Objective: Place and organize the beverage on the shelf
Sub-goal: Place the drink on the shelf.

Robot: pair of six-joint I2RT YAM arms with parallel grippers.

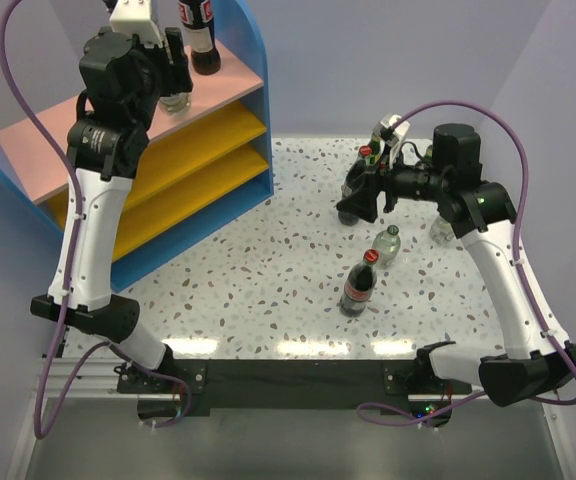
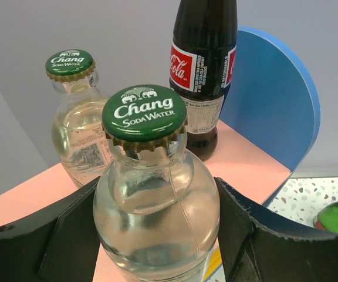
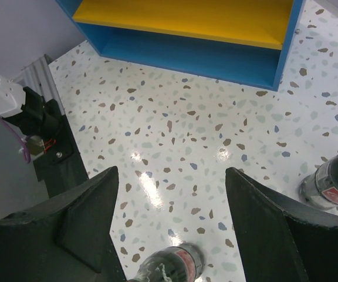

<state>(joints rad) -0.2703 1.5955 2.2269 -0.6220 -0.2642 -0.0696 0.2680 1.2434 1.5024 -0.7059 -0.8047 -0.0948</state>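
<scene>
Clear green-capped bottle (image 2: 157,205) is clamped between the left tool's (image 2: 157,185) fingers at the pink top board (image 2: 245,164) of the shelf (image 1: 198,170). You can see its base from above, but I can't tell whether it's seated. Behind it are one second clear bottle (image 2: 78,117) and one cola bottle (image 2: 203,70) (top cropped). The right tool (image 3: 172,173) stands released over the worktop (image 3: 175,117). Two more cola bottles (image 3: 333,182) show there, both cut off. The cluster of bottles (image 1: 376,150) behind the right arm is uncountable.
</scene>
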